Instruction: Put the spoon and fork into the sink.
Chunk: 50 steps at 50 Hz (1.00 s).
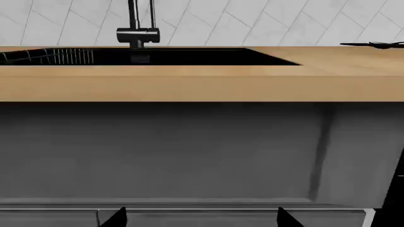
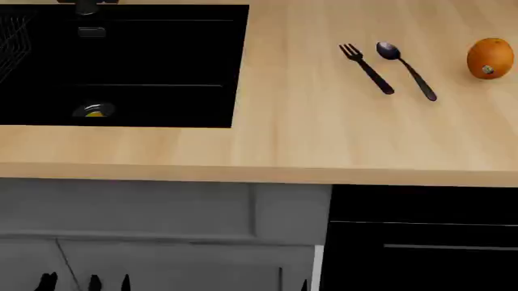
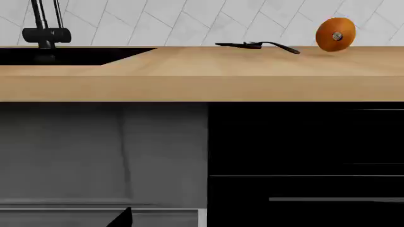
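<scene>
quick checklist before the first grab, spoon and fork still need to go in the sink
1. Spoon lying free on the countertop: ok.
2. Fork beside it, the two not touching: ok.
3. Orange apart from the spoon, though close on its far side: ok.
4. Sink open over most of its floor, wire rack only at one end: ok.
5. Either pincer near the cutlery: not ok, both hang low before the cabinet fronts.
6. Pincers open: cannot tell.

Orange [image 2: 489, 58] on light wood counter [image 2: 307, 133], far right, near back. Black faucet [image 1: 137, 34] at back edge, against white herringbone tile wall [image 3: 177, 21]. Grey cabinet front [image 2: 130, 209] below counter; black drawer front [image 2: 421, 242] with handle beside it.
</scene>
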Motion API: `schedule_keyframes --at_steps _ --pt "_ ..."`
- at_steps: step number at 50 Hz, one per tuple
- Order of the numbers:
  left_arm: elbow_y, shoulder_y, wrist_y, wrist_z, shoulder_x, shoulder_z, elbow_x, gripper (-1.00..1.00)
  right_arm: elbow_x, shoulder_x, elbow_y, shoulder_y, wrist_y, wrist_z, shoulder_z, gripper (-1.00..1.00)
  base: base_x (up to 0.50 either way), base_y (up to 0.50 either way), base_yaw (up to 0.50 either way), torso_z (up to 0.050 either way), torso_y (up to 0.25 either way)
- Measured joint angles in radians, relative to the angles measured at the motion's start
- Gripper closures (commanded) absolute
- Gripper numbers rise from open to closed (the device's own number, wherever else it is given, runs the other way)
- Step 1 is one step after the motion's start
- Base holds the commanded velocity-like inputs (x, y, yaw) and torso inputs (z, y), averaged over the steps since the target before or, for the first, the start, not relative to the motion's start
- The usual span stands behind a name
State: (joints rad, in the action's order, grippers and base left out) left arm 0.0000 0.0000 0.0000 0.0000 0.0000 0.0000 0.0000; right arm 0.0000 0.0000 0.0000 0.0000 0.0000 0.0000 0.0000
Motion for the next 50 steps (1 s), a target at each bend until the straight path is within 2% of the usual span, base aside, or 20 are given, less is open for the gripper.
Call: schedule_keyframes --at_steps 31,50 --pt "0.011 0.012 0.023 -0.097 -0.086 0.097 -0.073 -1.0 0.062 0.065 -0.019 -0.014 -0.004 0.08 -0.078 -1.0 0.0 0.0 0.0 0.0 0.0" --pt "0.104 0.023 -0.023 -0.071 -0.08 0.076 -0.089 -1.0 0.058 0.079 -0.091 -0.043 -0.009 0.093 -0.078 -1.0 0.0 0.0 0.0 0.0 0.0"
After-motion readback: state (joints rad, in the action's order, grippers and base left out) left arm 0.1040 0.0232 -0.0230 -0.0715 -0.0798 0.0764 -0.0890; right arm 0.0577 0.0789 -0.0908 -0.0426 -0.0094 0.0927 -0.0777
